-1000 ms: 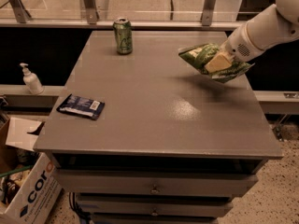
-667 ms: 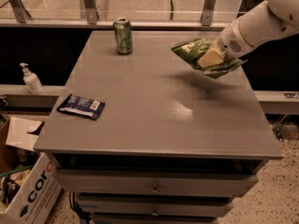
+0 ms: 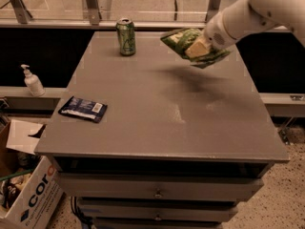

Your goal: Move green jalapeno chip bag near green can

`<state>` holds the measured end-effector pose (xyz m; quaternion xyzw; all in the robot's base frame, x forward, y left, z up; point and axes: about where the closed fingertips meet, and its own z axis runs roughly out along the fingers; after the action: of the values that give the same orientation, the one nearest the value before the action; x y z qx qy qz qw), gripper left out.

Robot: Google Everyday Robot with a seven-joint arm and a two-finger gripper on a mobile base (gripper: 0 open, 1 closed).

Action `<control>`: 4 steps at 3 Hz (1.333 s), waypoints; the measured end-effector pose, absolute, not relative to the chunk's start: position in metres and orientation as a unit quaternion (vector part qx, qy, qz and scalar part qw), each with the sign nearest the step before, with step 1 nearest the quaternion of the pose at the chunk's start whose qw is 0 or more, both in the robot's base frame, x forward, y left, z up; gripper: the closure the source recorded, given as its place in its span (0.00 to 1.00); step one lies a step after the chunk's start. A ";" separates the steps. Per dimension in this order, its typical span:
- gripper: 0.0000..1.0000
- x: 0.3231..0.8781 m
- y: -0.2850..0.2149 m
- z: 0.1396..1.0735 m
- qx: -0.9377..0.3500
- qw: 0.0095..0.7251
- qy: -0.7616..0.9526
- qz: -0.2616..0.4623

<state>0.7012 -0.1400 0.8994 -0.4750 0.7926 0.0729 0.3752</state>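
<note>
The green jalapeno chip bag [image 3: 180,40] is crinkled and glossy, held in the air above the far right part of the grey table [image 3: 162,109]. My gripper [image 3: 198,47] comes in from the upper right on a white arm and is shut on the bag. The green can [image 3: 126,36] stands upright near the table's far edge, left of the bag, with a gap between them. The bag's shadow falls on the tabletop below it.
A flat dark blue packet [image 3: 83,109] lies near the table's left front edge. A white pump bottle [image 3: 32,81] stands on a ledge left of the table. A cardboard box [image 3: 24,194] sits on the floor at lower left. Drawers are under the tabletop.
My gripper has carried the chip bag to the left and toward the far edge, closer to the green can. The can and the blue packet have not moved.
</note>
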 end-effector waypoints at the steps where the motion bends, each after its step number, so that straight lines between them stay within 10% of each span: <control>1: 1.00 0.737 -0.111 0.899 -0.486 0.389 0.780 0.065; 4: 1.00 0.769 -0.033 0.864 -0.528 0.377 0.757 0.076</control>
<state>0.7686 -0.0331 0.8637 -0.5283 0.7571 0.0759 0.3768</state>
